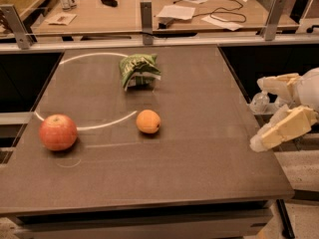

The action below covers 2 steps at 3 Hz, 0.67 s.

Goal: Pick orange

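Observation:
The orange [148,121] is small, round and bright orange, and sits near the middle of the dark brown table [199,173]. The larger red-orange apple [58,132] sits at the table's left side. My gripper [257,113] hangs at the table's right edge, well to the right of the orange and at about its depth. Its pale fingers [281,129] are spread apart with nothing between them.
A crumpled green chip bag [139,70] lies behind the orange. A white arc [89,58] is marked on the tabletop. Metal rail posts [146,15] stand at the back edge, with a cluttered wooden desk [124,11] beyond.

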### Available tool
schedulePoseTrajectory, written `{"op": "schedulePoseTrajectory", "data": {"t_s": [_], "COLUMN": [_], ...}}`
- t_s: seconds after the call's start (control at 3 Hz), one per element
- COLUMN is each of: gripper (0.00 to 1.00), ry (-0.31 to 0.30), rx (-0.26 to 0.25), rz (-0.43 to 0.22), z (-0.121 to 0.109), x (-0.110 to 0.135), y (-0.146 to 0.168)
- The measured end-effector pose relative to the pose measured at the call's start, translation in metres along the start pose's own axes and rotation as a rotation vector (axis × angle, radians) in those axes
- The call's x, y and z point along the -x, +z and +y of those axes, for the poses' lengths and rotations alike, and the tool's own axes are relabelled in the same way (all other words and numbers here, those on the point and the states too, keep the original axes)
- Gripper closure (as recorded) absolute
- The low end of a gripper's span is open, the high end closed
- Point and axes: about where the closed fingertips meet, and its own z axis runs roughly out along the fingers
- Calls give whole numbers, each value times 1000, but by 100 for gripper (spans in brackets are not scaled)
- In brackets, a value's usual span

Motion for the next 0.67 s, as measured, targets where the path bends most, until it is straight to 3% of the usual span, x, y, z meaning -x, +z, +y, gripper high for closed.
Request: {"op": "schedulePoseTrajectory", "data": {"t_s": [0.33,0.67], "gripper": [0,0], "ry": [-81,-81], "rx": [113,113], "rz": [-128,-128], "z": [24,24], "x": [34,34], "y": [30,30]}}
